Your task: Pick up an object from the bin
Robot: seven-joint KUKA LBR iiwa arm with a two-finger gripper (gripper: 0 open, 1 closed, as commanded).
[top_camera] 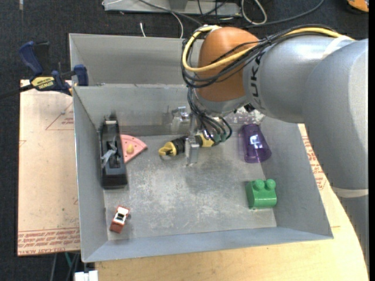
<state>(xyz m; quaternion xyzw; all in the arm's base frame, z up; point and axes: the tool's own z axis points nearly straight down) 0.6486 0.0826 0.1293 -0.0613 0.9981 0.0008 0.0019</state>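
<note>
The jaws hang low over the middle of the grey metal bin [193, 206], a little toward its back wall. They sit under the arm's [316, 75] rounded orange cover [225, 63] and its looped yellow and black cables, and whether they are open or closed cannot be told. Nothing can be seen held between them. Just beside them, on the side toward the bin's left wall, lies a small yellow-and-black piece [168, 150] of lumpy shape, flat on the scuffed floor. Whether the jaws touch it cannot be told. Further toward that wall lies a flat pink triangular piece [132, 147] with rounded corners. Beside it, along the left wall, is a long black stapler-like thing [112, 157] with a matte body. Near the front left corner lies a small red-and-white block [119, 219]. On the other side of the jaws, by the back right corner, a clear purple plastic bottle [254, 143] lies on its side. A glossy green studded toy brick [261, 194] rests well apart, near the front right corner.
</note>
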